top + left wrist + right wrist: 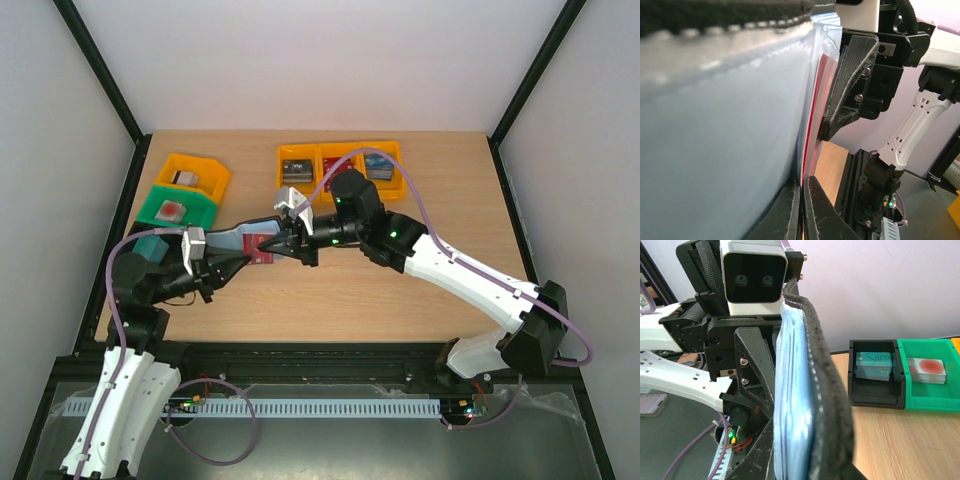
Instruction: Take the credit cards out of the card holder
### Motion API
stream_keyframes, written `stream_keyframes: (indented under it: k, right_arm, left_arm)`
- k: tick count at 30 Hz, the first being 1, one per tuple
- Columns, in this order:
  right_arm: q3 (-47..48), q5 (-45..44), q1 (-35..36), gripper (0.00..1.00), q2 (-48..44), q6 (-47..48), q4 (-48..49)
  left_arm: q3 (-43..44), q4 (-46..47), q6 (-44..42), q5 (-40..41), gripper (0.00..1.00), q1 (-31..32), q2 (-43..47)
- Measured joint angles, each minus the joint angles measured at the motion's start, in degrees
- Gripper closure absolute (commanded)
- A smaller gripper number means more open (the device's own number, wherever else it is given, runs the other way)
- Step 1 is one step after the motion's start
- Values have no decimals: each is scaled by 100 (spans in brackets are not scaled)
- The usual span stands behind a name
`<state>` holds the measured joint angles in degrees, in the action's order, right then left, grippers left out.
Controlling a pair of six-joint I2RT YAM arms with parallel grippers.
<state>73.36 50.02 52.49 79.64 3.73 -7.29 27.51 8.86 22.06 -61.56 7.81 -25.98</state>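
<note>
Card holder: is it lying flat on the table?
No, the card holder is held up on edge by the left pincer.

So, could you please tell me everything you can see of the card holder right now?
The card holder is a small black wallet, leather-like, with a stitched edge and a grey-blue pocketed lining. It is opened out and stands on edge, seemingly lifted off the table. The left gripper clamps one end and the right gripper is slightly open around the other, one finger pressing on a clear pocket over a reddish card tucked inside. No snap tab shows.
</note>
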Motion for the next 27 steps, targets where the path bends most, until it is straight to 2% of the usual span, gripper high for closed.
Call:
stream_keyframes:
  k: [5, 12, 13, 16, 18, 21, 22, 24, 25, 27]
  right_arm:
    - [0, 138, 9, 74, 0, 20, 46]
    - [-260, 498, -245, 64, -37, -170, 328]
    - [-326, 540, -280, 66, -48, -203, 352]
    - [-433, 667, -372, 89, -57, -293, 407]
    - [-435, 743, -376, 98, -57, -352, 442]
    - [-433, 859, -378, 98, -57, -435, 501]
    - [-433, 876, -378, 98, -57, -442, 507]
    - [-433, 944, -382, 98, -57, -444, 518]
    - [-433, 975, -385, 98, -57, -442, 525]
    - [-433, 960, -398, 98, -57, -437, 520]
  left_arm:
    - [4, 55, 131, 7, 98, 0, 133]
    - [2, 249, 474, 81, 98, -13, 168]
    - [2, 264, 509, 107, 98, -13, 168]
    - [-4, 341, 562, 142, 98, -20, 168]
    - [-11, 404, 586, 160, 98, -24, 168]
    - [-24, 470, 623, 160, 98, -28, 175]
    - [-26, 481, 625, 153, 94, -37, 181]
    - [-28, 494, 636, 160, 74, -37, 208]
    - [-28, 492, 640, 184, 72, -39, 219]
    - [-15, 446, 680, 236, 74, -39, 234]
